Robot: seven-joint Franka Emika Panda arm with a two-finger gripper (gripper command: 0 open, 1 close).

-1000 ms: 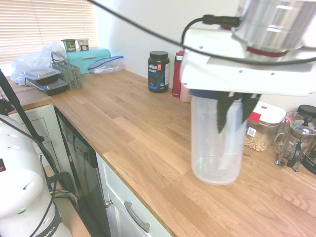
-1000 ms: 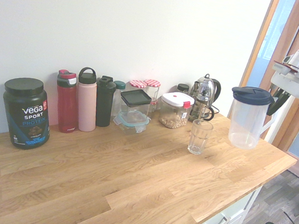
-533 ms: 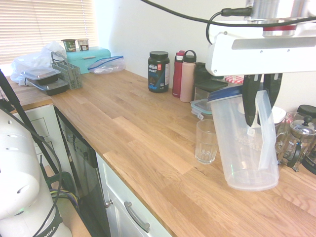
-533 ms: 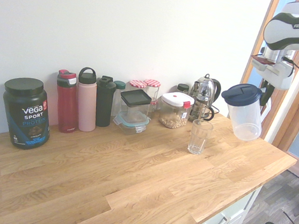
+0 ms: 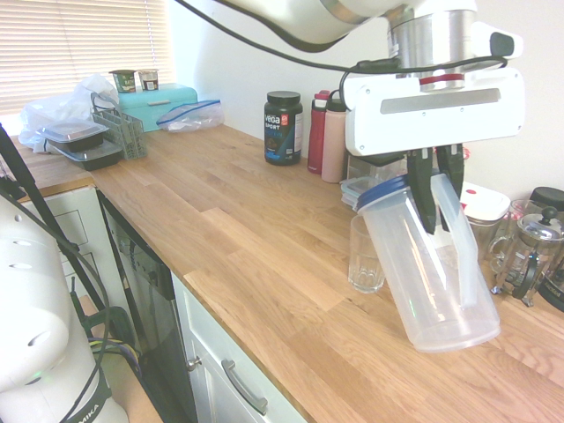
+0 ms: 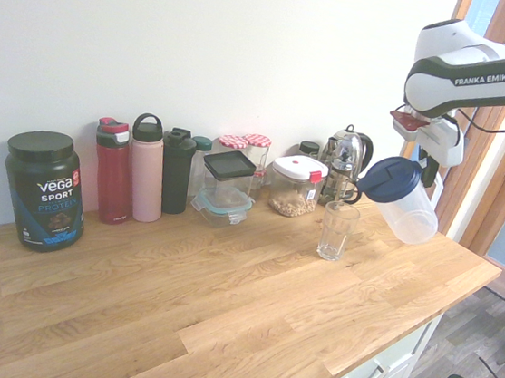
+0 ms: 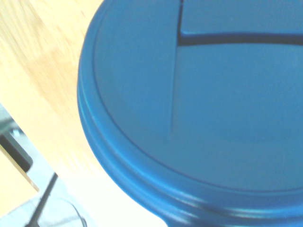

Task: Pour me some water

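**Pitcher tilted toward the glass, lip not yet over the rim**

The clear plastic pitcher with a blue lid (image 5: 432,264) hangs in the air, held by the robot's gripper (image 5: 438,189), whose dark fingers (image 5: 425,189) are clamped tight on the pitcher's handle. Its long axis leans, lid end angled down toward the clear ribbed drinking glass (image 5: 366,256) and base swung away and lower in the first exterior view. The glass stands upright on the wooden countertop (image 5: 256,238), below the fingers and off to the lid side, just beside the pitcher. In the second exterior view the lid (image 6: 389,177) faces the glass (image 6: 337,231) from above and to one side, so the pour probably needs a little more travel and tilt.

Whether any water is inside the pitcher cannot be made out; its walls look empty. The wrist view shows mostly the blurred blue lid (image 7: 199,104), with a glass rim barely visible at the corner. The spout opening is hard to locate.
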